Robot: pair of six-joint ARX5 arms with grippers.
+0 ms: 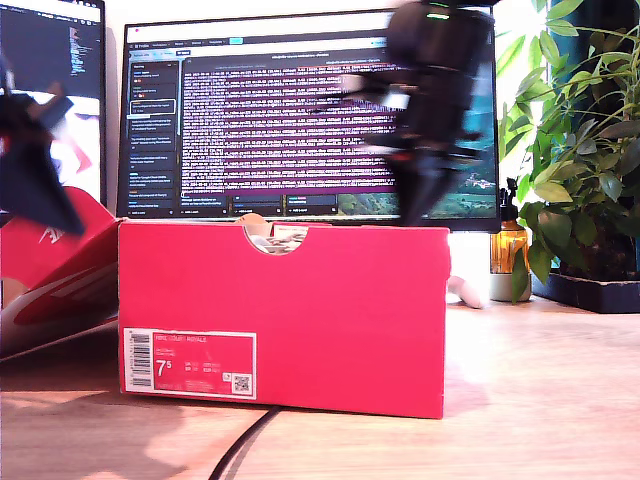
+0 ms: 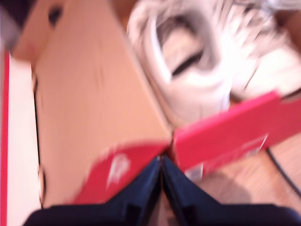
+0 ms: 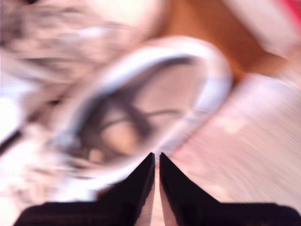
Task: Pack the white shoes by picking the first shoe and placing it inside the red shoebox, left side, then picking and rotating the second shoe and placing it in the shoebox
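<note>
My first gripper [image 2: 161,162], at the exterior view's left by the lid [image 1: 50,265], has its jaws pressed together on nothing. The box [image 1: 285,315] stands in the middle, two shoes [image 2: 188,61] lying inside. My second gripper [image 3: 156,157], blurred above the box's right end, is likewise clenched empty over a shoe's opening.

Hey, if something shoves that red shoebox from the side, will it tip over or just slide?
The red shoebox looks more likely to slide than tip: in the exterior view it sits low and wide on smooth wood. It is probably light cardboard, so it should move easily, though the white shoes inside add some weight. Its thin walls may flex when pushed.
</note>
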